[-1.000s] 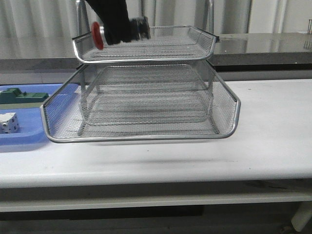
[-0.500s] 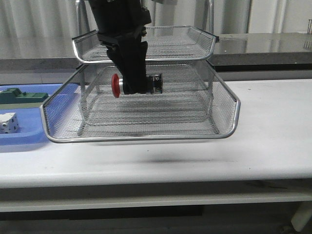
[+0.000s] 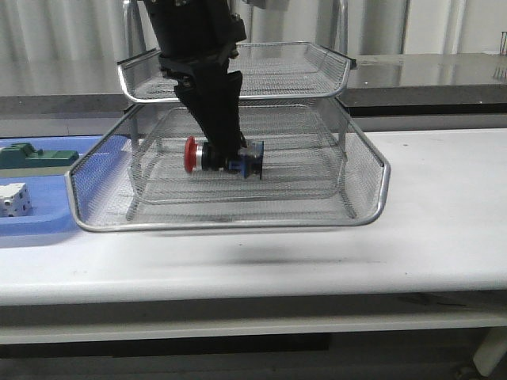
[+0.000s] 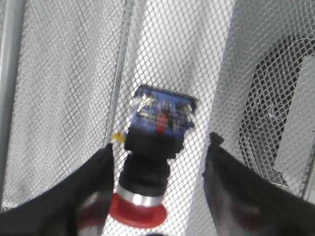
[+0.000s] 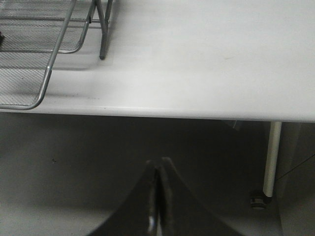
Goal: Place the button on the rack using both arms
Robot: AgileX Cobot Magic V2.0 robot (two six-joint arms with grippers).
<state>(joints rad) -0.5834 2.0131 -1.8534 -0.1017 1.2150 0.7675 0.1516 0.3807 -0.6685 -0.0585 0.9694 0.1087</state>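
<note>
Lying sideways on the rack's (image 3: 360, 170) pulled-out middle tier, the button (image 3: 224, 157) sits between the left gripper's (image 4: 157, 189) parted fingers — seemingly untouched; right gripper (image 5: 156, 204) closed, empty.

white table (image 3: 444, 206), grey counter (image 3: 428, 75) behind, pale curtain (image 3: 71, 32)

One button (image 3: 224, 157), one rack (image 3: 238, 214), one blue tray (image 3: 32, 222)

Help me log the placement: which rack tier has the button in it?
The pulled-out middle tier holds the button, beneath the top tier, which has nothing visible in it.
</note>
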